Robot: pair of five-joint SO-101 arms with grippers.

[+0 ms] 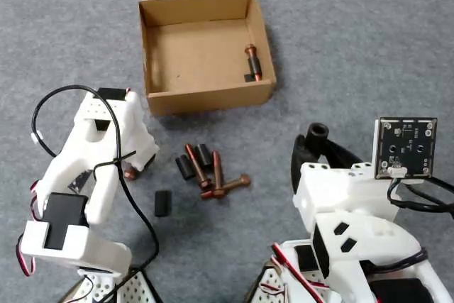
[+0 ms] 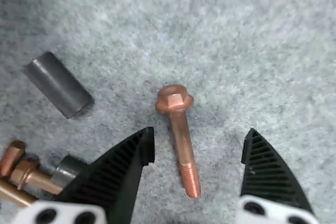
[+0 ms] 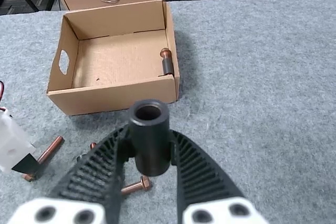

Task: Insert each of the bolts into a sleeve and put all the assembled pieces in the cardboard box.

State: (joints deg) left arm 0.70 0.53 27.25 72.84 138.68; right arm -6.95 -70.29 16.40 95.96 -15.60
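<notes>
Between the wide-open jaws of the left gripper (image 2: 200,134) lies one copper bolt (image 2: 180,139). It is flat on the grey carpet (image 2: 252,35) and touches neither finger. Its long axis runs roughly along the fingers, hex head away from the wrist and threaded tip toward it, so closing would pinch across the shank. The bolt sits nearer one jaw than the other. The left arm is plainly the nearer arm and has hold of nothing yet. A loose dark sleeve (image 2: 58,84) lies near but outside the jaws.

The right gripper (image 3: 149,136) is clamped on a black sleeve (image 3: 149,121), held upright with its bore open upward, apparently lifted off the table and well apart from that bolt.

Judgement: the step in hand is the left grasp. After that the bolt has to go over to the held sleeve and enter tip first.

In the high view, a pile of bolts and sleeves (image 1: 206,168) lies between the arms, with a single sleeve (image 1: 162,202) lying apart from it. The cardboard box (image 1: 206,96) stands beyond the pile, with one assembled piece (image 1: 252,63) inside along its side wall.
</notes>
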